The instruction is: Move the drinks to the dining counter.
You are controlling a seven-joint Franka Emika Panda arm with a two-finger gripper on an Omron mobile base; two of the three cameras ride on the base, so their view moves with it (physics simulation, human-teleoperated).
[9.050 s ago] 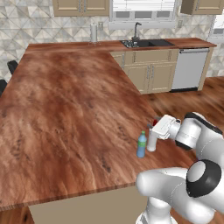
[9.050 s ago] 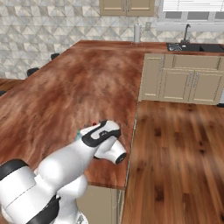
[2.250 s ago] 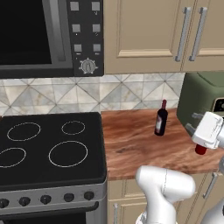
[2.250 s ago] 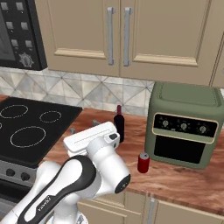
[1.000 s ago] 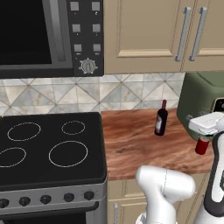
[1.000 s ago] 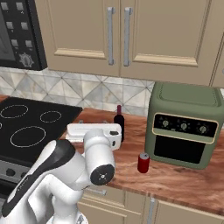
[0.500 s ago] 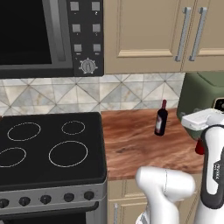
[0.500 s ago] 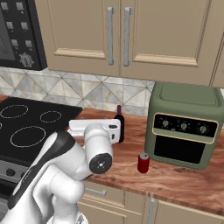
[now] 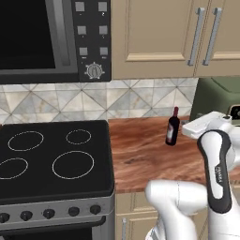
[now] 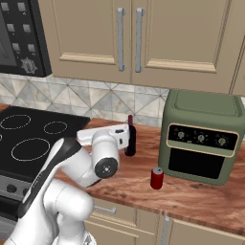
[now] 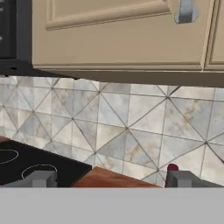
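While the arm stood raised over the wood surface (image 10: 191, 196), this was the scene:

Claw: the claw (image 11: 109, 178) hung wide open with nothing between its tips, facing the tiled backsplash (image 11: 131, 122) under the beige cabinets (image 10: 143, 38).

Wine bottle: the dark wine bottle (image 9: 172, 127) with its red cap stood upright on the surface near the backsplash, between the black stovetop (image 9: 51, 157) and the green air fryer (image 10: 201, 136). Its red cap peeked just above the claw's right tip in the hand view.

Red can: the short red can (image 10: 156, 178) stood upright nearer the surface's front edge, just in front of the air fryer's left corner, apart from the bottle.

Microwave: the microwave (image 9: 47, 37) hung above the stovetop.
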